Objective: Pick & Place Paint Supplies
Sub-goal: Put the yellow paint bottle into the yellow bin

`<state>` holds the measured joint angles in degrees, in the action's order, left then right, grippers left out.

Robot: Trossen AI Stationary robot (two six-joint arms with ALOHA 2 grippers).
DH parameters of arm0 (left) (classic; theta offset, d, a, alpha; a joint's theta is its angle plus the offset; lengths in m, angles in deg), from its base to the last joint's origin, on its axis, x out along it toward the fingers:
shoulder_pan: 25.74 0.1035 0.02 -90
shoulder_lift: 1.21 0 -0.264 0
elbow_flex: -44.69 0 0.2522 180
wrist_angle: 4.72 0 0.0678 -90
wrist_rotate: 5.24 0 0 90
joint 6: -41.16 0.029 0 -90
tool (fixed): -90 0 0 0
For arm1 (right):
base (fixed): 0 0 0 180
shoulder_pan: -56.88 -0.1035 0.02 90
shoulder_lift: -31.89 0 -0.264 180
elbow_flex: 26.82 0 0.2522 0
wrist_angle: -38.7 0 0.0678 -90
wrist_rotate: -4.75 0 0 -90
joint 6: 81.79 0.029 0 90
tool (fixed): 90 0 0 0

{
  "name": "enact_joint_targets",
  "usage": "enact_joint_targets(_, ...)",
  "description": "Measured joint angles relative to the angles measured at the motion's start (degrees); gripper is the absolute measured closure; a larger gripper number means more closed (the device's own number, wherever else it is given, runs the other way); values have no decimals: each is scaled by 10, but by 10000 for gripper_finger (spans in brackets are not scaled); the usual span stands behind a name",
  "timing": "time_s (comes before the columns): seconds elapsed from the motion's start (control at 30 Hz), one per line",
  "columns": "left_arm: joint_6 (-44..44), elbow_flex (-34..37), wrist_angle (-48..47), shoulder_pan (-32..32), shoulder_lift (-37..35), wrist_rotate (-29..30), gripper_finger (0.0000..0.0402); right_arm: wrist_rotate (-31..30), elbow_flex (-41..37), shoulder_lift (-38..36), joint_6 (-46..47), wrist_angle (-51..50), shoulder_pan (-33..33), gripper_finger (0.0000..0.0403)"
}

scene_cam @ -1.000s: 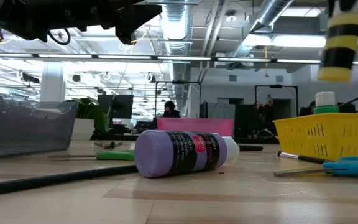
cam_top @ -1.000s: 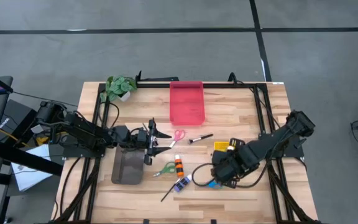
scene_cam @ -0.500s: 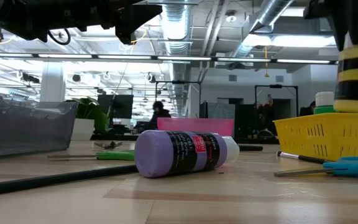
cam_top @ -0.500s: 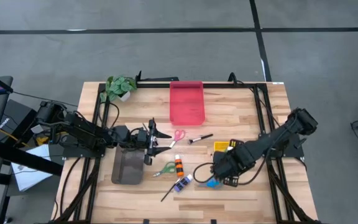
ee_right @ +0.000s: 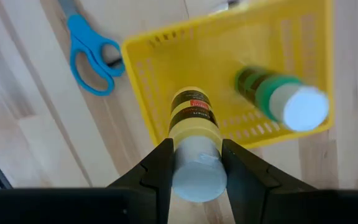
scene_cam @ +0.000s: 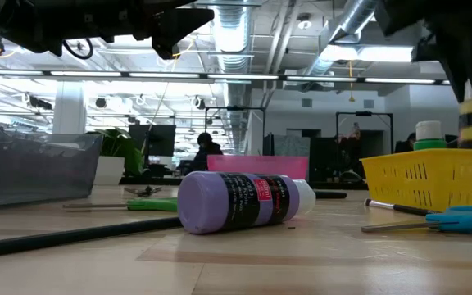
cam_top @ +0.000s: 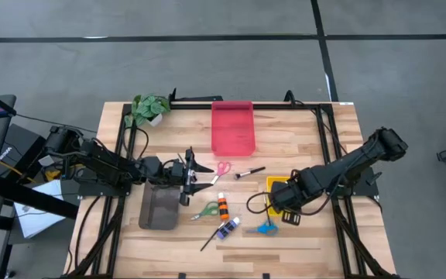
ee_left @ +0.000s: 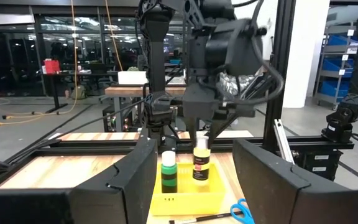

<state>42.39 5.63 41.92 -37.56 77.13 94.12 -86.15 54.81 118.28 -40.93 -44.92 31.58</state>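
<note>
The right gripper clamps the yellow paint bottle, its base down inside the yellow tray beside the green bottle — most supplies remain; left gripper hangs parted, empty.

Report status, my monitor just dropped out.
Right gripper shut on yellow bottle, over yellow tray. Green bottle already inside. Left gripper open, waiting mid-table.

Wood table: 3 trays, plant, 4 bottles, 3 scissors, brushes.
</note>
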Motion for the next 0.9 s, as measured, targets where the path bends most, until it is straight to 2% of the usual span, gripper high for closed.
enact_joint_targets(0.17, 0, 0, 0, 0, 0, -1, 197, 10, -26, -2, -8, 17, 4, 295)
enact_joint_targets(0.9, 0, 0, -11, 0, 0, 1, 197, 15, -26, 11, -64, 27, 30, 295)
